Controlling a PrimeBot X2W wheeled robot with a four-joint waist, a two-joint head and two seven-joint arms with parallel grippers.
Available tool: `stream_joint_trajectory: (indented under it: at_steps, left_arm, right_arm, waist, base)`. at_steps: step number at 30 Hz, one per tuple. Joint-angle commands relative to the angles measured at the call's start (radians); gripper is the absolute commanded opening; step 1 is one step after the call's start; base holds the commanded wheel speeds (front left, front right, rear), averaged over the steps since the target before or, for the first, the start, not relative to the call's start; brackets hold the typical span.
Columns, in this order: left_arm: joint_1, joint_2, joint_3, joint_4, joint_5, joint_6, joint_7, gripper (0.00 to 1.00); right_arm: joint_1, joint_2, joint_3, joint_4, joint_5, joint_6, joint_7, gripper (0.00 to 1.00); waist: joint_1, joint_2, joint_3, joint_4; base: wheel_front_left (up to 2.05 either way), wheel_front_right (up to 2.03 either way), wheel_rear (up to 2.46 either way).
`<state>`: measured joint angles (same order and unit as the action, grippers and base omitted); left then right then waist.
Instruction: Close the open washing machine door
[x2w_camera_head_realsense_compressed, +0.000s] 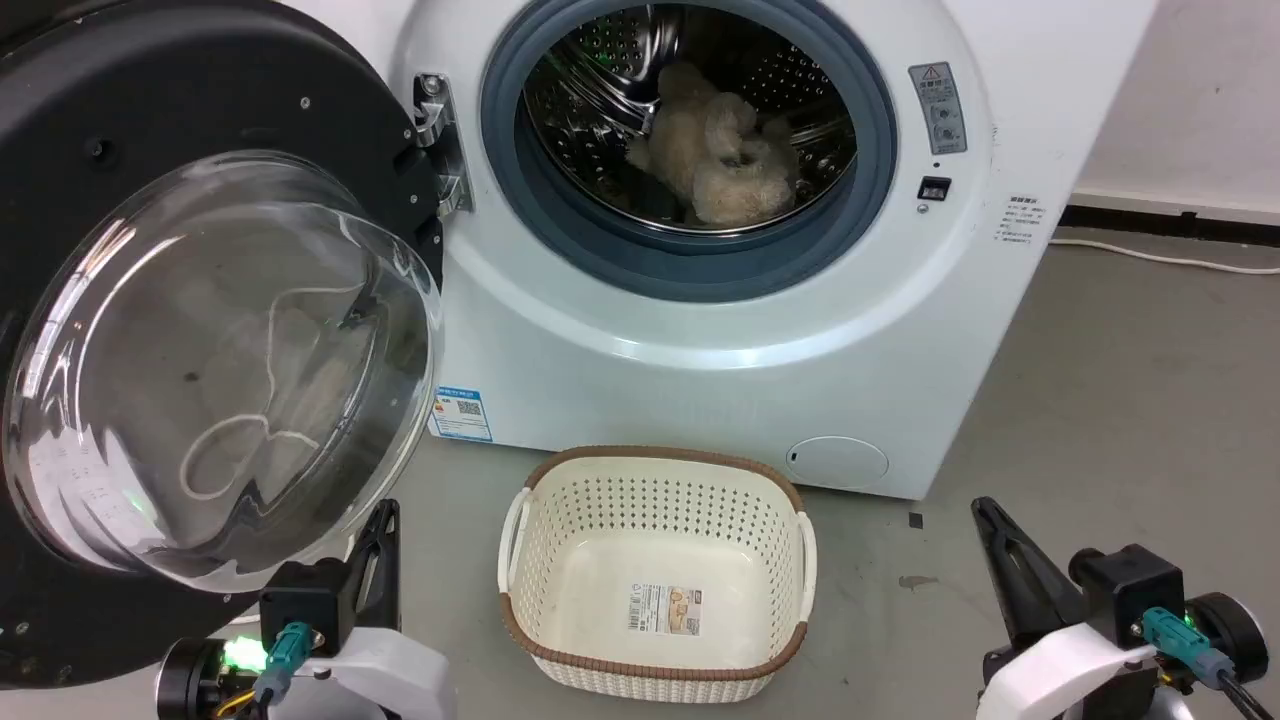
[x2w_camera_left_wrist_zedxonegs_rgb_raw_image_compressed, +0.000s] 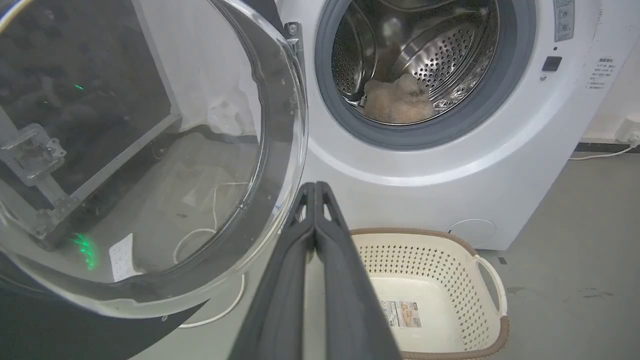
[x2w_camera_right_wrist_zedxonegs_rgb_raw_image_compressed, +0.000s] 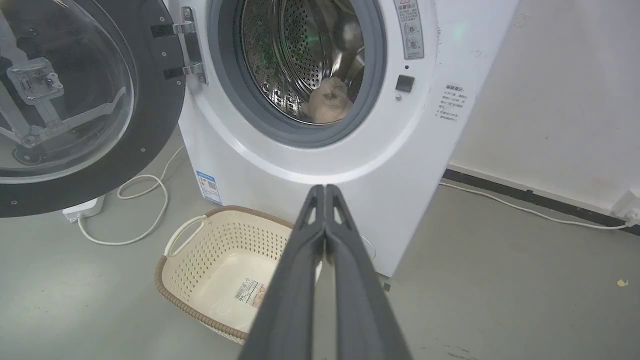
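- The left gripper (x2w_camera_left_wrist_zedxonegs_rgb_raw_image_compressed: 315, 189) is nearest, low over the floor (x2w_camera_head_realsense_compressed: 1120, 400). Its fingers are pressed together with nothing between them. They point up beside the lower edge of the door's glass, and I cannot tell whether they touch it.
- The right gripper (x2w_camera_right_wrist_zedxonegs_rgb_raw_image_compressed: 325, 189) is off to the right over bare floor. Its fingers are also pressed together and empty, well apart from the machine.
- A cream perforated basket (x2w_camera_head_realsense_compressed: 660, 455) stands on the floor between the two grippers, just in front of the machine. It holds nothing but a label on its bottom.
- The washing machine door (x2w_camera_head_realsense_compressed: 220, 350) is swung wide open to the left. Its black rim and bulging glass bowl face the robot, and it hangs from a metal hinge (x2w_camera_head_realsense_compressed: 437, 120).
- The washing machine (x2w_camera_head_realsense_compressed: 700, 380) stands behind the basket, with a blue sticker (x2w_camera_head_realsense_compressed: 461, 413) and a round flap (x2w_camera_head_realsense_compressed: 838, 462) low on its front.
- A fluffy beige item (x2w_camera_head_realsense_compressed: 715, 150) lies inside the steel drum (x2w_camera_head_realsense_compressed: 600, 60).
- A white cable (x2w_camera_right_wrist_zedxonegs_rgb_raw_image_compressed: 145, 210) loops on the floor under the door.
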<state>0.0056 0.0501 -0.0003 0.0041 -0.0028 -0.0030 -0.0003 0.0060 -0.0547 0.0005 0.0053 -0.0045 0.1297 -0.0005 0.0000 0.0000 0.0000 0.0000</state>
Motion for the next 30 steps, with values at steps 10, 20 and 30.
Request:
stream_joint_trajectory:
  at_steps: [10,20,30]
  left_arm:
    - [-0.006,0.0,0.0,-0.004,0.003,0.003,0.0,0.0]
    - [-0.006,0.0,0.0,-0.004,0.003,0.003,0.0,0.0]
    - [-0.006,0.0,0.0,-0.004,0.003,0.003,0.0,0.0]
  right_arm:
    - [-0.006,0.005,0.0,-0.005,0.005,0.001,0.0,0.0]
    - [-0.006,0.005,0.0,-0.005,0.005,0.001,0.0,0.0]
    - [-0.006,0.005,0.0,-0.005,0.005,0.001,0.0,0.0]
  waist:
    - [0.0,0.0,0.0,0.0]
    - [0.0,0.0,0.0,0.0]
    - [0.0,0.0,0.0,0.0]
  base:
    - [0.0,0.0,0.0]
    - [0.0,0.0,0.0]
    - [0.0,0.0,0.0]
